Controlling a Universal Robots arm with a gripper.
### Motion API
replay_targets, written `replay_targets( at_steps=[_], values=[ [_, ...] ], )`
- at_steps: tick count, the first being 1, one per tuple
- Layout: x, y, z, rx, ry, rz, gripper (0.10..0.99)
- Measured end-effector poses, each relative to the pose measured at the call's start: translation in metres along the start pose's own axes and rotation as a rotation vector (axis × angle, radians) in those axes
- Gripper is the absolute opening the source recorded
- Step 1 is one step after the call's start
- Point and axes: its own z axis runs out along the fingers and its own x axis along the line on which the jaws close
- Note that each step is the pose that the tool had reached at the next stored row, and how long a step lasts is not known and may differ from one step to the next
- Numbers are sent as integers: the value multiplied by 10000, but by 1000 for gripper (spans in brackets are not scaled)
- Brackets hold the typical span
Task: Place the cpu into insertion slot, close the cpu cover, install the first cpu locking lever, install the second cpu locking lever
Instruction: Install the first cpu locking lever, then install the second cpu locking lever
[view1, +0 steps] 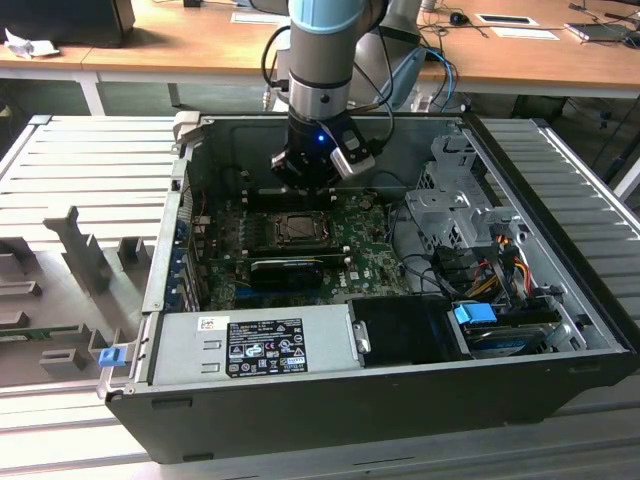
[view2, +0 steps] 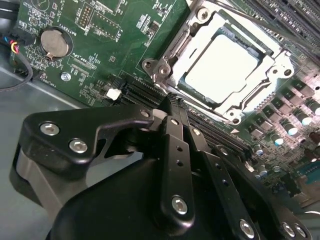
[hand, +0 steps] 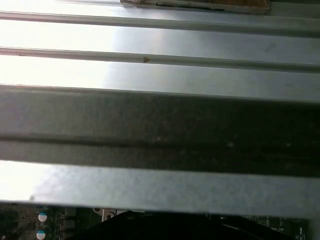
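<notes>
Cpu (view2: 222, 62): you see it seated under the cover (view2: 170, 60), upper right of the second wrist view.
Gripper (view2: 172, 102): clenched, empty, just beside the socket.

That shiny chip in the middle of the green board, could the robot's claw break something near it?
Maybe. The gripper hangs close beside the insertion slot, so a sideways slip might scrape the cpu or the cpu cover framing it. The small parts on the motherboard could also get knocked, and the cables nearby might snag the arm.
</notes>
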Motion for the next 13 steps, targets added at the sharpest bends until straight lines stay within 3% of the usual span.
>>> replay_targets(
  at_steps=[13],
  values=[
    [3, -59, -5, 0, 0, 0, 106]
  ],
)
